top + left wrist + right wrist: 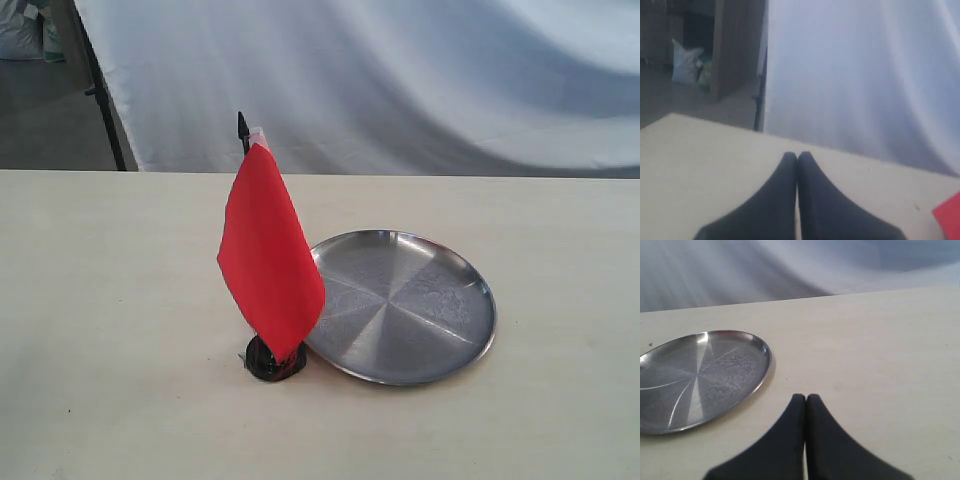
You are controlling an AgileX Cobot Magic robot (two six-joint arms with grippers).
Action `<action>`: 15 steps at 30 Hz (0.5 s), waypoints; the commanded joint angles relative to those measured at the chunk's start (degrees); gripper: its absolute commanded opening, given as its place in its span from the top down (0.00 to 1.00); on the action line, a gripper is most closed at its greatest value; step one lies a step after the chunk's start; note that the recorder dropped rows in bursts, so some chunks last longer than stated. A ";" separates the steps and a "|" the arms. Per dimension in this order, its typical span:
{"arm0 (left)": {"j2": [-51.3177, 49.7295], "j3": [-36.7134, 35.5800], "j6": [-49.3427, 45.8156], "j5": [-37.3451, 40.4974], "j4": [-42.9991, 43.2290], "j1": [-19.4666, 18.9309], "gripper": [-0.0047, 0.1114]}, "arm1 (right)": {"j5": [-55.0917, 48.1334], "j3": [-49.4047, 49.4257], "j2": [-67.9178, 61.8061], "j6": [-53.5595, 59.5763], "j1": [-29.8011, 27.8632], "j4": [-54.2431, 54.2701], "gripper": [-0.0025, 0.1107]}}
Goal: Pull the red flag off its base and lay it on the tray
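Note:
The red flag [268,254] stands upright in its small black base [272,361] on the pale table, its black pointed tip [242,127] at the top. Just right of it lies the round silver tray [405,305], with nothing on it. No arm shows in the exterior view. In the left wrist view my left gripper [797,156] is shut with nothing held, and a corner of the red flag [949,215] peeks in at the frame's edge. My right gripper [806,398] is also shut and holds nothing, a short way from the tray [700,377] rim.
A white cloth backdrop [400,70] hangs behind the table's far edge. A dark stand pole [103,100] and bags [686,67] on the floor are off the table's left rear. Bare tabletop [110,330] surrounds the flag and tray.

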State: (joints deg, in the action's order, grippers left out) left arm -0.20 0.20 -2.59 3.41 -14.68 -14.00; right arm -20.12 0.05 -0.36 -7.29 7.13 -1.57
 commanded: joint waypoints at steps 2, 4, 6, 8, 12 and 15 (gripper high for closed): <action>0.20 -0.20 0.30 -13.16 7.94 -0.12 0.96 | 0.24 -0.05 0.36 0.08 -0.12 -0.43 0.98; 0.20 -0.20 0.30 -14.80 7.67 -0.12 0.96 | 0.24 -0.05 0.36 0.08 -0.12 -0.43 0.98; 0.20 -0.20 0.51 -15.09 7.67 -0.12 0.96 | 0.24 -0.05 0.36 0.08 -0.12 -0.43 0.98; 0.20 -0.20 1.50 -17.47 7.67 -0.12 0.96 | 0.24 -0.05 0.36 0.08 -0.12 -0.43 0.98; 0.20 -0.20 7.78 -20.52 7.59 -0.12 0.96 | 0.24 -0.05 0.36 0.08 -0.12 -0.43 0.98; 0.20 -0.20 17.78 -20.27 7.45 -0.12 0.96 | 0.24 -0.05 0.36 0.08 -0.12 -0.43 0.98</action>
State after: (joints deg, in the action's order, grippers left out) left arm -0.20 0.20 7.39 -15.94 -6.93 -14.00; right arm -20.12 0.05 -0.36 -7.29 7.13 -1.57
